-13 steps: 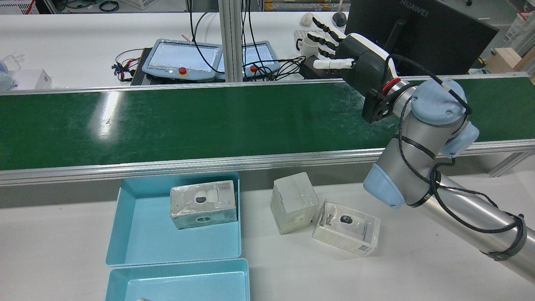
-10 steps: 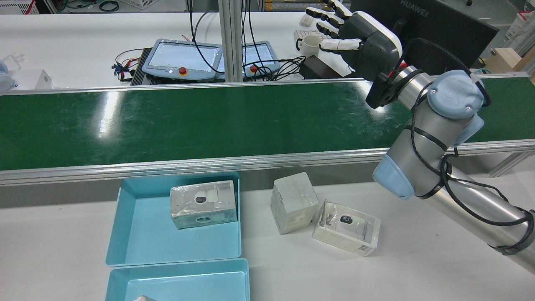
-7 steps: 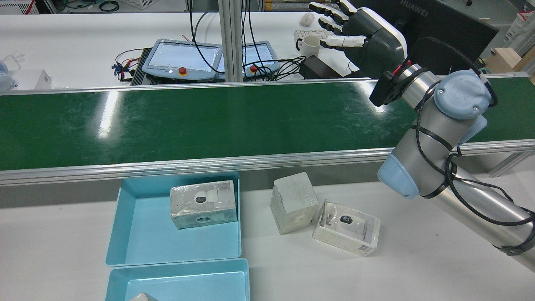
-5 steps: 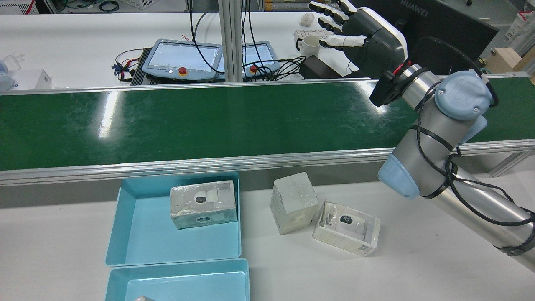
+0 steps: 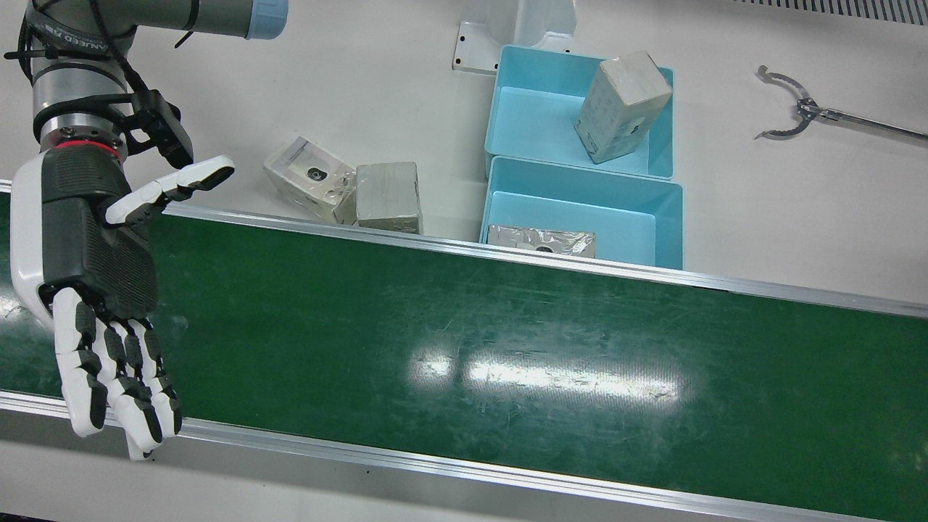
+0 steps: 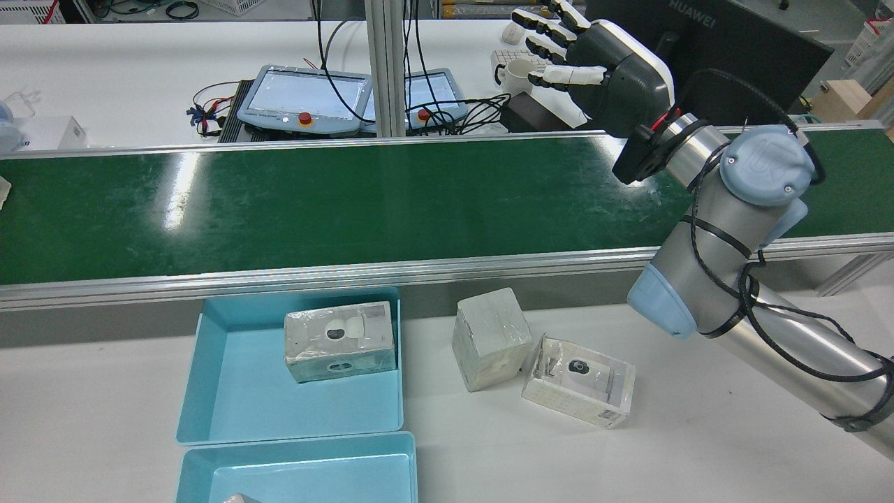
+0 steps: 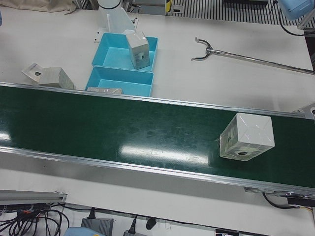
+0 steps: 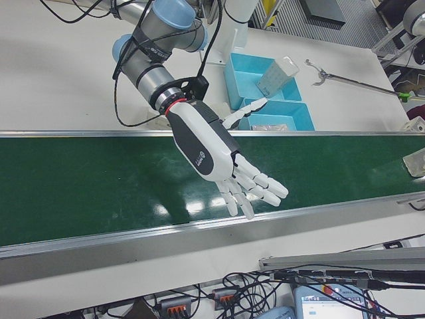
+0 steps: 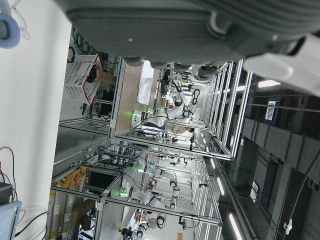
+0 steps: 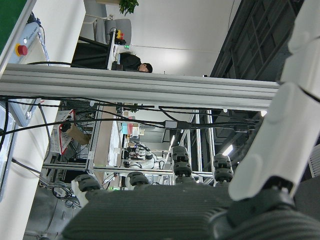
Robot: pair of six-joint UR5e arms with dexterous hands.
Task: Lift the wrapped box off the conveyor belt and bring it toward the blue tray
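Observation:
The wrapped box [image 7: 246, 136], white under clear film, stands on the green conveyor belt [image 7: 123, 128] near its end on the left arm's side. Only a sliver of the box [image 6: 3, 190] shows at the belt's left edge in the rear view. My right hand [image 6: 601, 63] hovers open and empty above the belt's far edge at the opposite end, fingers spread; the front view also shows this hand [image 5: 94, 290]. The left hand [image 9: 175, 30] appears only in its own view, holding nothing. Two blue trays [image 6: 209, 391] [image 6: 195, 475] sit on the table below the belt.
One wrapped box [image 6: 340, 340] lies in the tray nearer the belt and another [image 5: 623, 105] leans in the other tray. Two more wrapped boxes [image 6: 491, 337] [image 6: 578, 381] rest on the table beside the trays. A metal reach tool [image 5: 797, 109] lies on the table's far side.
My right hand rose a little above the belt. A sliver of the wrapped box has appeared at the belt's left edge.

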